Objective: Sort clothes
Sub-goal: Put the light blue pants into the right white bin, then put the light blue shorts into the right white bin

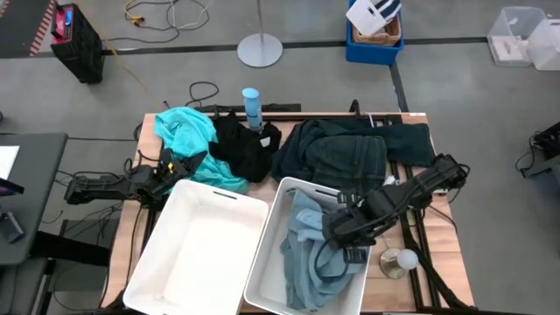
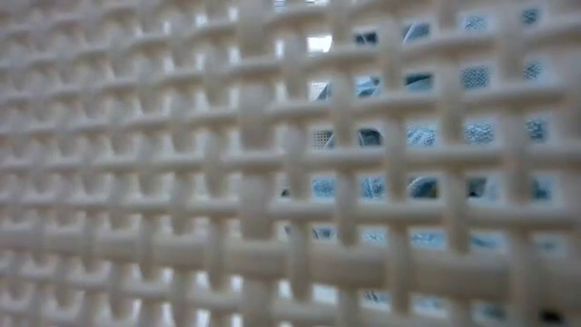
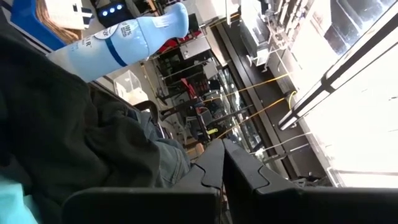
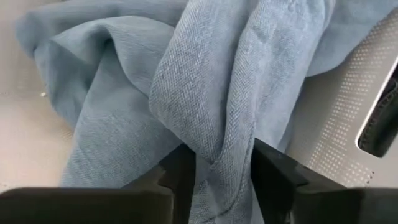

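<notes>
Both arms are built of black, matte segments — the left arm (image 1: 105, 185) slim and jointed, the right arm (image 1: 411, 194) bulkier, with dark cables looped along it. Each end effector is formed of two flat black fingers (image 4: 180, 171) with stepped, angular inner edges — plain and unmarked.

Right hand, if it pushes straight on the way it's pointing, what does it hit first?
The pale grey-blue garment: a fold already sits between the right hand's fingers, inside the right bin. Its floor probably lies just beneath.

Even overhead light, window glare in left wrist view, low view blurred, maybe bin mesh (image 2: 227, 182).
</notes>
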Available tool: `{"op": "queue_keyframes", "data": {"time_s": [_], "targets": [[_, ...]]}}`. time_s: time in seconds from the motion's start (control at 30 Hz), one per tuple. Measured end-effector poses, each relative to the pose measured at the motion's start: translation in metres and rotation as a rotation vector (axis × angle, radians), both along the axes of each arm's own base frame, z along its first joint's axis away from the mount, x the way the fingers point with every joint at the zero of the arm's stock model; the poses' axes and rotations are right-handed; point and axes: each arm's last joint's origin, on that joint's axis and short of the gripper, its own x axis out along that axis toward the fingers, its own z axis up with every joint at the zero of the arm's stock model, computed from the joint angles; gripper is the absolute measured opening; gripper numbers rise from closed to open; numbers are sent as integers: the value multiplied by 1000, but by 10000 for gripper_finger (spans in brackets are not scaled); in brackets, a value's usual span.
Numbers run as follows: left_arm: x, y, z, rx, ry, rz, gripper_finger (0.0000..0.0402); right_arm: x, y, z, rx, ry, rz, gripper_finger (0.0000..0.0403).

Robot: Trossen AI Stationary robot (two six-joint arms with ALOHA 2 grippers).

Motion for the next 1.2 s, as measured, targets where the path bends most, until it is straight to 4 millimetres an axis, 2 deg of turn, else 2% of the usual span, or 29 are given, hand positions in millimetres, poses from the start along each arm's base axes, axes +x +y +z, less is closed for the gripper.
{"op": "queue_keyframes", "data": {"time_s": [0.13,0.43,0.63,0.77,0.93,1.1,1.2], "targets": [[0,0,0,-2,-1,2,0,-2,7,0,8,-15,25,174],[-2,2,0,6,19,88,0,-11,30,-7,54,-18,30,170],[-2,2,3,52,25,95,8,-19,26,12,133,-128,-94,173],[-4,2,9,83,-8,99,44,-23,19,25,204,-184,-192,183],[-5,1,14,115,-23,101,107,-27,10,43,309,-276,-277,202],[-9,1,26,159,-22,94,163,-27,4,63,438,-418,-270,216],[-9,0,39,210,-6,68,179,-27,-3,78,493,-522,-250,218]]}}
